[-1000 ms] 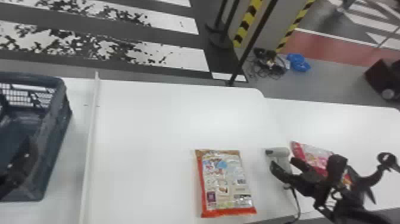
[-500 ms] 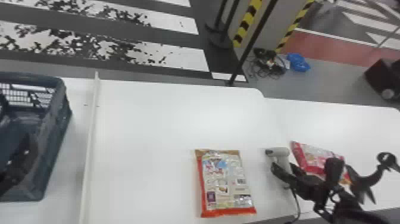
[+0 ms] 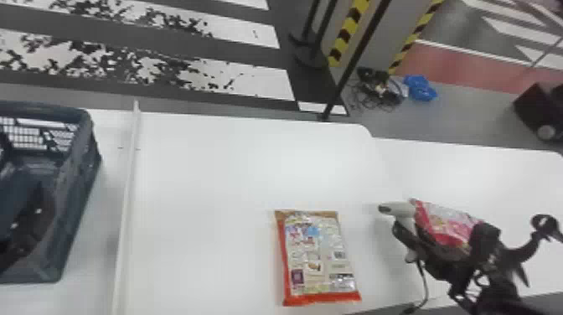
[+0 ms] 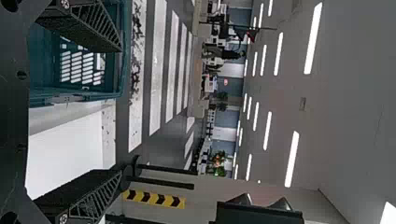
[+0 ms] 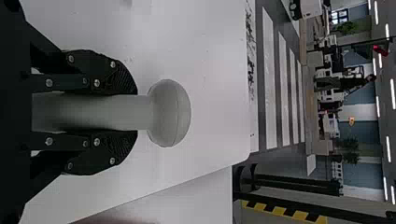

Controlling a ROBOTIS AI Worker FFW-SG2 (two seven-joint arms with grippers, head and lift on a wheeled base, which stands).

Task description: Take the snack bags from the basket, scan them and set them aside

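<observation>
One snack bag (image 3: 320, 259), left of the right claw (image 3: 405, 236), scanner (image 5: 169, 113) gripped

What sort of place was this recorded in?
Probably a large indoor test or demonstration hall: long ceiling lights overhead, crosswalk-like white stripes on the floor, and yellow-and-black hazard striping beyond the white table.

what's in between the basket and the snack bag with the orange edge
In the head view, a thin white strip runs along the table between the basket and that snack bag.
</observation>
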